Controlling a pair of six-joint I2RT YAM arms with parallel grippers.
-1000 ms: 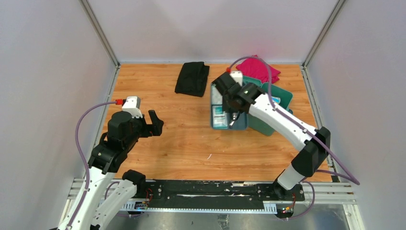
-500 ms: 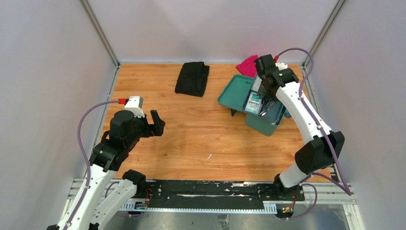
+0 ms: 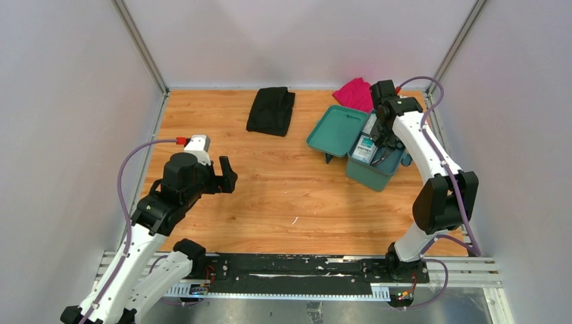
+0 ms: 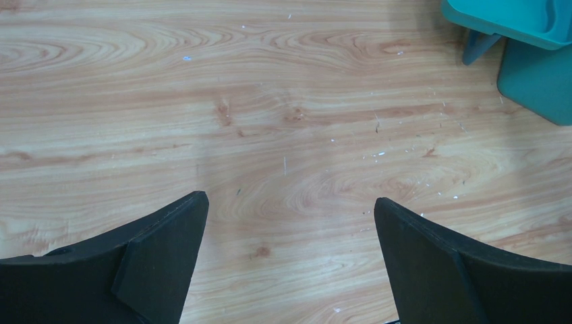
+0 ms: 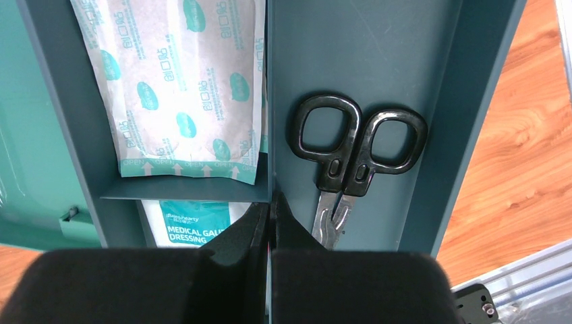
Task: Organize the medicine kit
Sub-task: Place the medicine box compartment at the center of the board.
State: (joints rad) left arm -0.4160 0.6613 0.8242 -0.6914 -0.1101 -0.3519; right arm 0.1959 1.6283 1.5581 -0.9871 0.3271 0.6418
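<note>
The medicine kit (image 3: 376,177) stands at the right rear of the table, its teal lid (image 3: 334,129) swung open to the left. The grey-blue inner tray (image 5: 378,61) hangs at the open box, with my right gripper (image 5: 270,210) shut on its middle divider (image 5: 270,101). Inside the tray lie black-handled scissors (image 5: 357,155), a white-and-teal dressing packet (image 5: 182,88) and a gauze dressing pack (image 5: 192,223). From above, the tray (image 3: 367,145) sits under the right gripper (image 3: 378,138). My left gripper (image 3: 226,177) is open over bare wood (image 4: 290,209), far left of the kit (image 4: 536,77).
A folded black cloth (image 3: 271,110) lies at the back centre. A pink cloth (image 3: 354,94) lies behind the kit's lid. Grey walls enclose the table on three sides, and the right wall is close to the kit.
The right arm has carried the tray from over the lid rightward to the open box and turned it. The left arm shifted slightly right, still open.
</note>
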